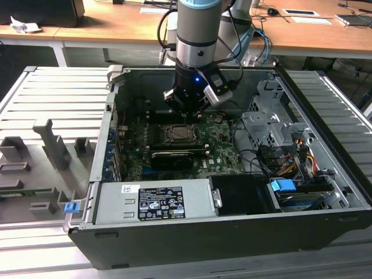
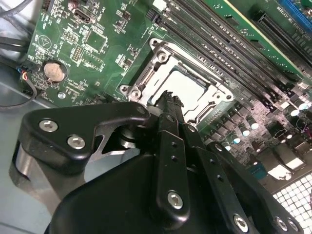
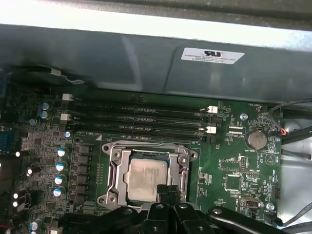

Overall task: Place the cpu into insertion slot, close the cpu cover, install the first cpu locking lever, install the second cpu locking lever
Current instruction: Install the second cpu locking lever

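The cpu (image 3: 146, 178) lies flat in the insertion slot (image 1: 179, 135), its silvery face up. Around it the cpu cover (image 3: 115, 166) lies down as a metal frame, and the chip shows through its cut-out. In the second wrist view the cpu (image 2: 187, 88) and the cpu cover (image 2: 161, 56) sit just beyond my fingertips. My gripper (image 3: 166, 191) hangs a little above the edge of the socket, shut with nothing between its fingers. From the exterior view, the gripper (image 1: 185, 109) is inside the open computer case, over the far side of the socket.
Memory slots (image 3: 139, 117) run along both sides of the socket. A long black expansion card (image 1: 172, 156) lies nearer the front. A power supply (image 1: 154, 200), a drive cage (image 1: 267, 125) and cables (image 1: 296, 154) crowd the case. A coin battery (image 3: 256, 140) sits on the board.
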{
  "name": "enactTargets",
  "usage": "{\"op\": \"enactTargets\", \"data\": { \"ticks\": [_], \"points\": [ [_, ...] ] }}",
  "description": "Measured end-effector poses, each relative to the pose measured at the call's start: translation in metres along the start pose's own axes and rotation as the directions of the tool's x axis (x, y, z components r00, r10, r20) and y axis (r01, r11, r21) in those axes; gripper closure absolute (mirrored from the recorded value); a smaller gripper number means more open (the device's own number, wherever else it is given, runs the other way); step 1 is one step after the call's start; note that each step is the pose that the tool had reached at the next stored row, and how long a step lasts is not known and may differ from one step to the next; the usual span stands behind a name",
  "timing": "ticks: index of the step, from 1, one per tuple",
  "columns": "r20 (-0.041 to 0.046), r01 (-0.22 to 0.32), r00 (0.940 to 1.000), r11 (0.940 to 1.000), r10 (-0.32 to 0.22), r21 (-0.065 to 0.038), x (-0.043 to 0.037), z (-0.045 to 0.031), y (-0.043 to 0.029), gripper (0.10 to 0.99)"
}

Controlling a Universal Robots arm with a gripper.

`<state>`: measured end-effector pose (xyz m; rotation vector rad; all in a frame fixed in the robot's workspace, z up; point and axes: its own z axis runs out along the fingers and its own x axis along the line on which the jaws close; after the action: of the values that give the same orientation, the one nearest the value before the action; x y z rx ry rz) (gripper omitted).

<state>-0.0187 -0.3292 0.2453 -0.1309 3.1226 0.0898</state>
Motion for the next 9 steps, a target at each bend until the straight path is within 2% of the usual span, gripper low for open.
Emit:
{"op": "enactTargets", "data": {
  "ticks": [4,9],
  "points": [
    [0.0,0.0,1.0,1.0,0.0,0.0,0.0002,-0.0001,-0.0023,0.98],
    [0.0,0.0,1.0,1.0,0.0,0.0,0.0007,-0.0005,-0.009,0.98]
  ]
}}
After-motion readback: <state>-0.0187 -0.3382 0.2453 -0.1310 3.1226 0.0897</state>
